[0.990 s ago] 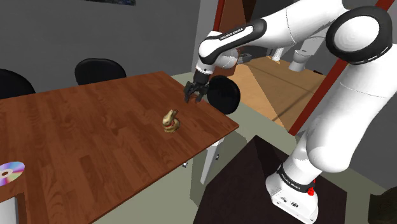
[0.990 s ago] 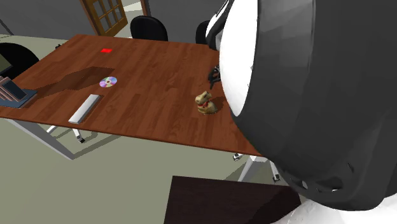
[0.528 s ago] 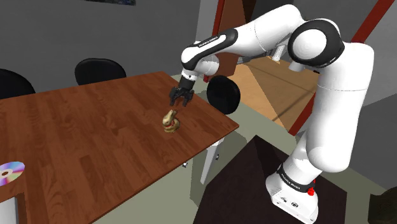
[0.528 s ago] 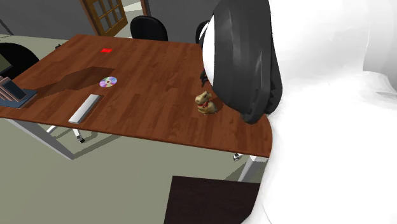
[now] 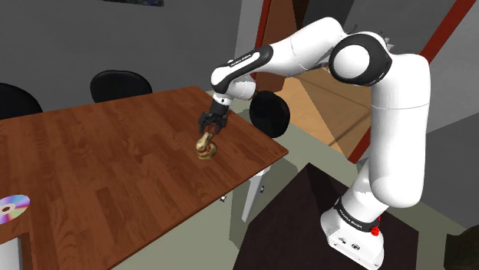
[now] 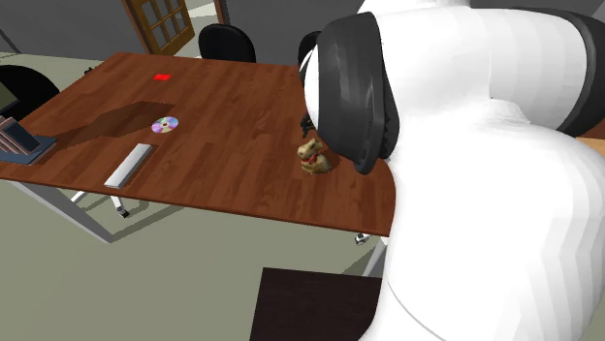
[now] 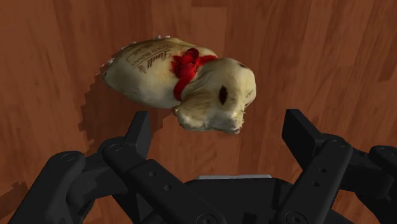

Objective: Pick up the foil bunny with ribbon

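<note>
Your gripper (image 7: 217,124) is open: in the wrist view the two black fingers (image 7: 140,127) stand wide apart and touch nothing. Just beyond their tips lies the foil bunny (image 7: 184,83), pale gold, with a red ribbon (image 7: 186,67) around its neck and its head nearest the gap between the fingers.

In the shoulder view the gripper (image 5: 209,126) hangs just above the foil bunny (image 5: 204,147), at twelve o'clock from it, and you cannot tell there whether they touch. The bunny stands on the brown wooden table (image 5: 115,169), near its straight end. The white arm (image 5: 307,46) arches over from the dark stand (image 5: 307,222), which sits at four o'clock from the bunny.

Farther out in that view, a shiny disc (image 5: 13,207) lies on the table at eight o'clock, well apart. One black chair (image 5: 269,111) is at two o'clock, beyond the table's end, and another (image 5: 120,83) at ten o'clock behind the table.

In the second exterior view, the foil bunny (image 6: 312,155) shows just beside the arm's big near link. From it, a flat white bar (image 6: 130,165) lies at nine o'clock and a small red thing (image 6: 162,77) at ten o'clock.
</note>
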Available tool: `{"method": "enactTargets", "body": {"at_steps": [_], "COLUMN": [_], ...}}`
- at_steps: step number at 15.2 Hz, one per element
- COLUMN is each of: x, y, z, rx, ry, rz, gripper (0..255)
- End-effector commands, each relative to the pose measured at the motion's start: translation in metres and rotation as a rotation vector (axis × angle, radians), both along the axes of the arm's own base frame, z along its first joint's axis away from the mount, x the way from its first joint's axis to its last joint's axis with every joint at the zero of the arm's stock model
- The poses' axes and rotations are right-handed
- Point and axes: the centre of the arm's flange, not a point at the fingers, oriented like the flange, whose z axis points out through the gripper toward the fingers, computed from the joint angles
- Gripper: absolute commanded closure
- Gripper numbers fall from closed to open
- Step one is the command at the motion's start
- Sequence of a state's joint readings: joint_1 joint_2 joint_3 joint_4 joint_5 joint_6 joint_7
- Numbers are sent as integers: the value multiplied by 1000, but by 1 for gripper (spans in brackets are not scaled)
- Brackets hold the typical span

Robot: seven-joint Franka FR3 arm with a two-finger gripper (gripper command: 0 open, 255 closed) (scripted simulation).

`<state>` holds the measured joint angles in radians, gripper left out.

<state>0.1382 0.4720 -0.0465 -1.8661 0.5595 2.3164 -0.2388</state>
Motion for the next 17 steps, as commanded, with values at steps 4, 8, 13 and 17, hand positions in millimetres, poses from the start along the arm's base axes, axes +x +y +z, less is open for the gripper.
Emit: {"method": "enactTargets", "body": {"at_steps": [4,8,13,17], "x": [-1,-1,0,0], "y": [1,1,1,1], "z": [-13,-13,-13,8], "rx": [0,0,0,0], "ry": [0,0,0,0], "rz": [0,0,0,0], "gripper": [255,255,255,255]}}
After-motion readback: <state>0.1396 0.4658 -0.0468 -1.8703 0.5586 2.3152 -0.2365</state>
